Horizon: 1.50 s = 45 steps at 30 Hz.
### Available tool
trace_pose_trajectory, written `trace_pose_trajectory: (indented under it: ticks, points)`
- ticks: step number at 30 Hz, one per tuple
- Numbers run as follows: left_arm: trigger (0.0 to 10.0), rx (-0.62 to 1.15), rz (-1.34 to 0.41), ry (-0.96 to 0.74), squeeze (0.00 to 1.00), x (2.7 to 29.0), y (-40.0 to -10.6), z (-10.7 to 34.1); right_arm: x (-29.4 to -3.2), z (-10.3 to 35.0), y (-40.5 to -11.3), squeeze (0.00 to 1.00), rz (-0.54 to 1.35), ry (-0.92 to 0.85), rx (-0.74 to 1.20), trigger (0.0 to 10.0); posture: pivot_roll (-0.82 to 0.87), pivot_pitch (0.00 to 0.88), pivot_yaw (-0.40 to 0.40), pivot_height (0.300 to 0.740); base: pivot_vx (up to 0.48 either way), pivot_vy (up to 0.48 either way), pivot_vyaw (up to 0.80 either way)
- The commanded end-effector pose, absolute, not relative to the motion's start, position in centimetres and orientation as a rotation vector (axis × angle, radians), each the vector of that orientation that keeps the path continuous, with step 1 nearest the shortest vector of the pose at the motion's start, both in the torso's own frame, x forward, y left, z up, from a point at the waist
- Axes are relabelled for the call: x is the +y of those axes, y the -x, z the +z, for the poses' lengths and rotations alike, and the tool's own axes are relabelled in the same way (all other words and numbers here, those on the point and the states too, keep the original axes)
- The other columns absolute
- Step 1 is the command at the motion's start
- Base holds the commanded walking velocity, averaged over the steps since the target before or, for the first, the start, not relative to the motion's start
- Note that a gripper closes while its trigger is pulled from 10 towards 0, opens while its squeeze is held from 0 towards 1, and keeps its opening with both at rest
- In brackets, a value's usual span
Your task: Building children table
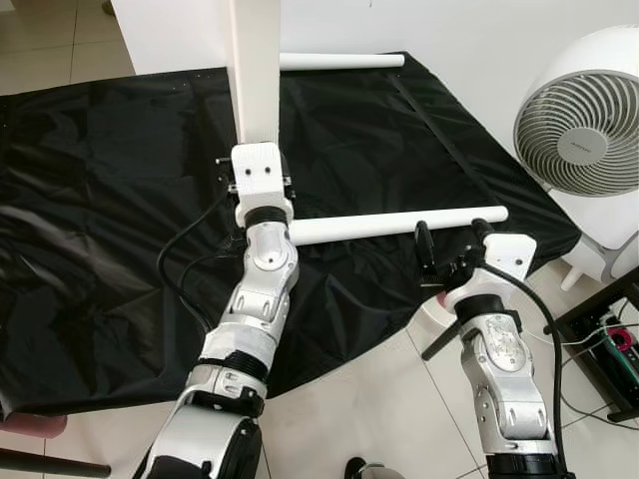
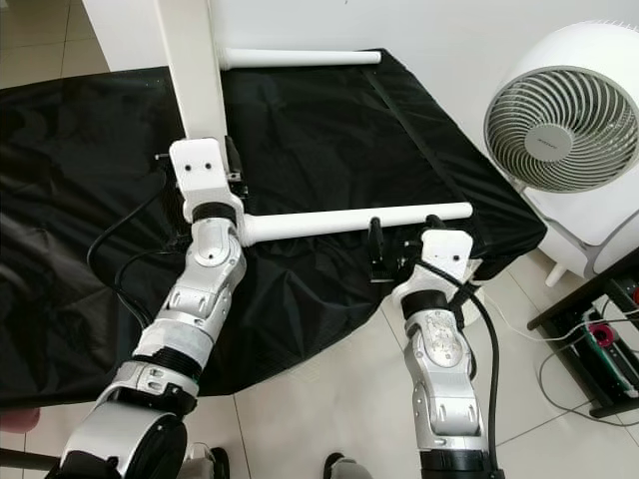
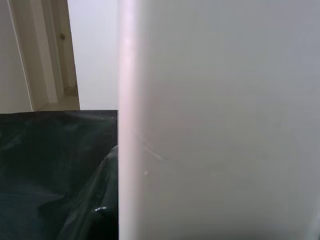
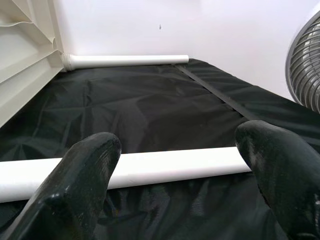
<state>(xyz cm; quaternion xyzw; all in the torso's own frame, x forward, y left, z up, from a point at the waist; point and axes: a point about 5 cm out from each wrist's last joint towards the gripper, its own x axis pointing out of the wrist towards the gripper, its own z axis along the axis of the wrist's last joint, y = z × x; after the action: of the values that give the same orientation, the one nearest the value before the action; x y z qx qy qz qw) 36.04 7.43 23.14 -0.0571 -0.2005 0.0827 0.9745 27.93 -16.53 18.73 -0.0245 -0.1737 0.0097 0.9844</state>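
Observation:
A white table top stands on edge on a black cloth. Two white round legs stick out of it sideways: a far leg by the wall and a near leg low over the cloth. My left gripper is pressed up against the table top's near edge, and the white panel sits very close in the left wrist view. My right gripper is open at the near leg's free end. Its two black fingertips are spread along the near leg without touching it.
A white fan stands at the right, close to the right arm. Below it a black stand with cables and a power strip sits on the tiled floor. The white wall runs behind the cloth. A doorway opens beyond the table top.

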Motion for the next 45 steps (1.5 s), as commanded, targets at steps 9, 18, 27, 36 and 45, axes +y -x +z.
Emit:
trace_pose_trajectory:
  ticks: [9,18,27,36,45]
  points:
    - [0.0,-0.457,0.152,0.073,0.00,8.2,-35.8,24.2,-16.6,18.8,-28.1,0.00,0.013,0.043,-0.351,10.0,-0.07,0.178,-0.025,0.740,0.000,0.000,0.00]
    - [0.0,-0.497,0.165,0.017,0.00,10.5,-34.3,24.3,-16.7,18.8,-28.6,0.00,0.019,0.048,-0.352,10.0,-0.05,0.175,-0.038,0.740,0.000,0.000,0.00]
    - [0.0,-0.481,0.140,-0.057,0.00,11.2,-33.5,23.2,-16.5,18.7,-28.8,0.00,0.028,0.046,-0.351,10.0,-0.04,0.158,-0.042,0.740,0.000,0.000,0.00]
    - [0.0,-0.424,0.045,-0.111,0.00,11.2,-31.4,21.1,-16.6,18.5,-28.6,0.00,0.023,0.045,-0.355,10.0,-0.04,0.148,-0.030,0.740,0.000,0.000,0.00]
    - [0.0,-0.412,0.101,-0.149,0.00,13.5,-30.7,20.8,-16.7,18.5,-28.8,0.00,0.021,0.043,-0.357,10.0,-0.03,0.143,-0.037,0.740,0.000,0.000,0.00]
